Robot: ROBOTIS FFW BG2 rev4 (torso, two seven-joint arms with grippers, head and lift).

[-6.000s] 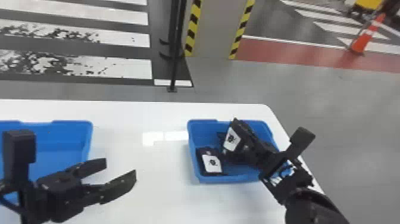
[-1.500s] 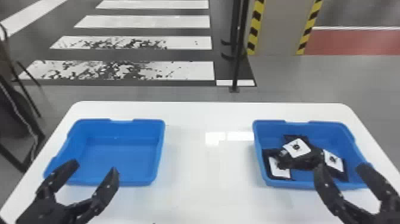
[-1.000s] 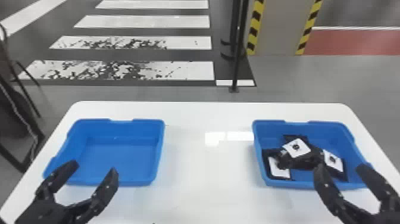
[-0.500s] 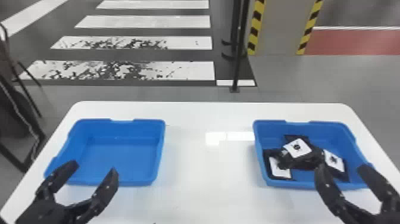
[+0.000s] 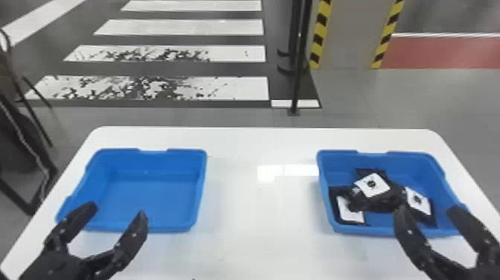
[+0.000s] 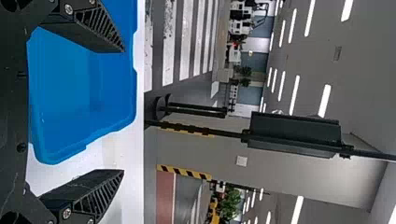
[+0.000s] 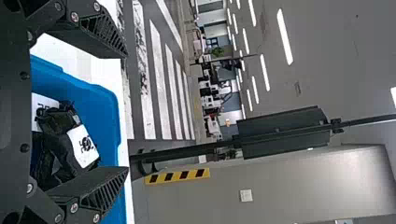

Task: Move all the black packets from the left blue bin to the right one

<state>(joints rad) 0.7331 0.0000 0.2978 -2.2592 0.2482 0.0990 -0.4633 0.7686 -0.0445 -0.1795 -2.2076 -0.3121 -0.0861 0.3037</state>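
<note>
Empty left bin, black packets heaped in right bin, left gripper and right gripper wide apart, gripping nothing.

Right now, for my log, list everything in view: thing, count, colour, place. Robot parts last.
Left blue bin: one, blue, on the table's left side, empty.
Right blue bin: one, blue, on the table's right side.
Black packets: at least three, black with white labels, overlapping in the right blue bin.
Table: one, white, under both bins.
Slim pole: one, black, beyond the table.
Panel: one, dark, on the pole.
Pillar: one, grey with yellow-black edges, beyond the table.
Floor stripes: several, white, beyond the table.
Floor strip: one, red, far right.
Ceiling lights: many, white, overhead.
Left gripper: one, black, by the left blue bin.
Right gripper: one, black, by the right blue bin.
</note>
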